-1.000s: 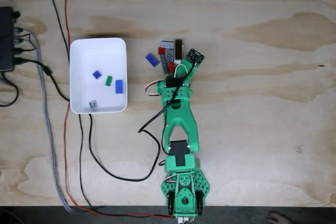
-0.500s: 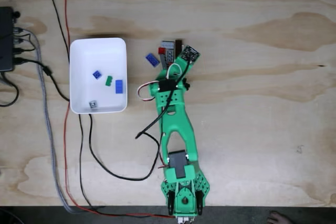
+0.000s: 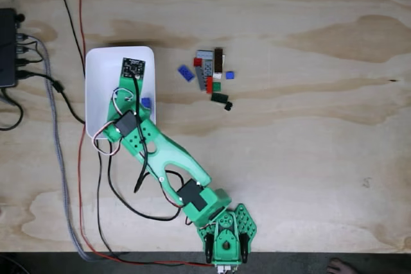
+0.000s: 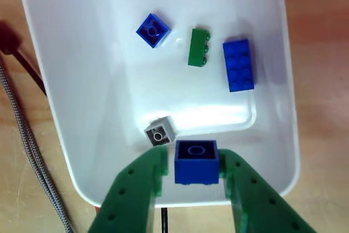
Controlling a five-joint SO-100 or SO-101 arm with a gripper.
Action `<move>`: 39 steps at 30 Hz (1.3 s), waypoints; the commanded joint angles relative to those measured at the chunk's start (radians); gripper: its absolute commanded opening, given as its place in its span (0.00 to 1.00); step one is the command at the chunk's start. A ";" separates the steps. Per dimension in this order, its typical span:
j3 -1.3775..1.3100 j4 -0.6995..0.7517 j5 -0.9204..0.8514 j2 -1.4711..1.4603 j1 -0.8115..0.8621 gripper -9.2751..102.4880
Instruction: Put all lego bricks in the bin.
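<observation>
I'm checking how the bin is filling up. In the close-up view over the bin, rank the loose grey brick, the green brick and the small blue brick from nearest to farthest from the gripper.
Measured from the gripper, which holds a blue brick:
1. Grey brick, just up-left of the fingertips.
2. Green brick, higher, mid-bin.
3. Small blue brick, farthest, upper left.
</observation>
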 commanded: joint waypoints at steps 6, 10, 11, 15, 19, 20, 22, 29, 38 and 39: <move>0.179 -0.046 -0.064 0.428 0.422 0.36; 0.341 -0.112 -0.100 0.511 0.650 0.32; 0.411 -0.164 -0.104 0.538 0.721 0.32; 0.657 -0.245 -0.250 0.572 0.899 0.29; 0.821 -0.322 -0.463 0.471 0.873 0.27; 0.844 -0.350 -0.499 0.430 0.848 0.27; 0.842 -0.364 -0.535 0.348 0.811 0.26; 0.788 -0.485 -0.537 0.138 0.718 0.26; 0.759 -0.555 -0.577 0.069 0.755 0.19; 0.762 -0.569 -0.574 0.066 0.756 0.18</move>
